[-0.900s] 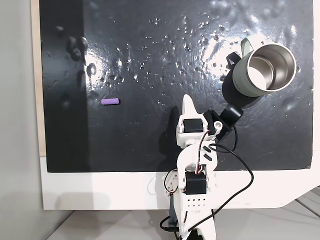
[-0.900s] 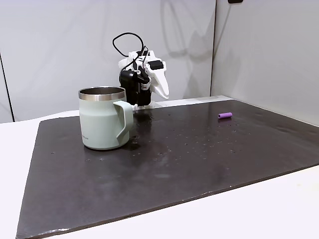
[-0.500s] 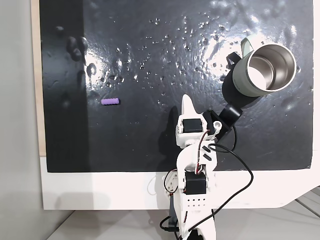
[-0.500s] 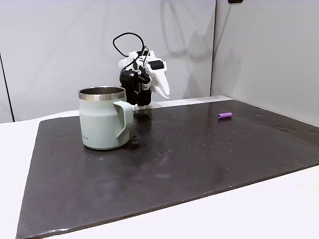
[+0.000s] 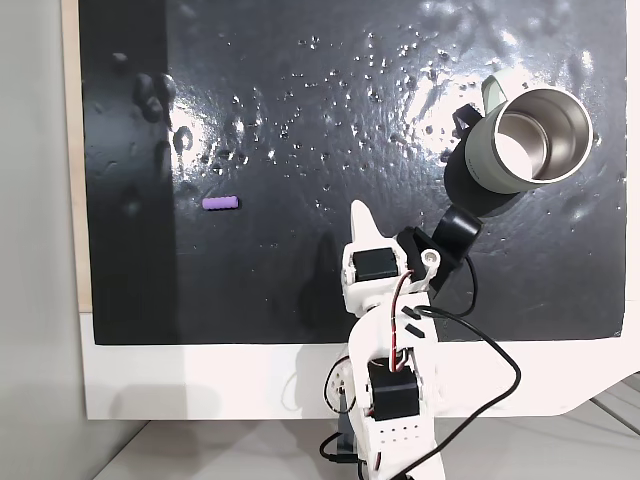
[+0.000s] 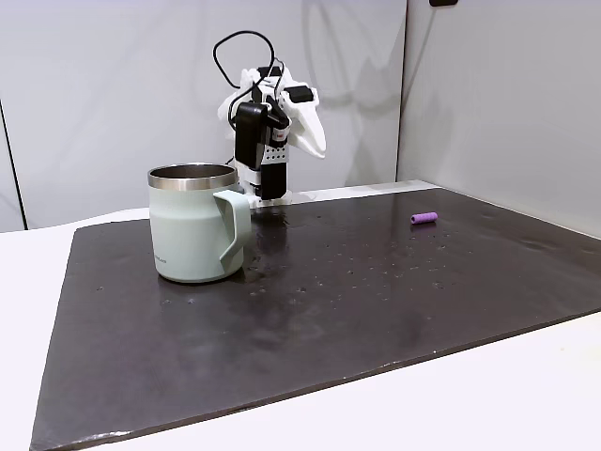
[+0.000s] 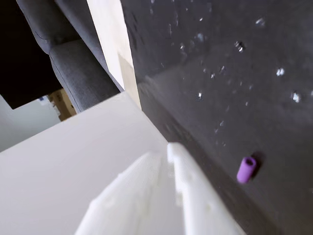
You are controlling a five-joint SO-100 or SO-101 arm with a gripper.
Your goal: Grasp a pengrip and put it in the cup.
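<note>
Pengrip (image 5: pixel 221 203) lying flat, long axis left-right, overhead fixed view

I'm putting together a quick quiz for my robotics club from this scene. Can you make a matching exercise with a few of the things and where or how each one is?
Things:
1. pengrip
2. cup
3. pincer
4. mat

States:
A. upright, steel mouth open, nothing seen inside
B. raised off the surface, holding nothing
C. lying on its side on the mat, far from the cup
D. dark, glossy, speckled with small bright spots

Pairs: 1-C, 2-A, 3-B, 4-D
</note>
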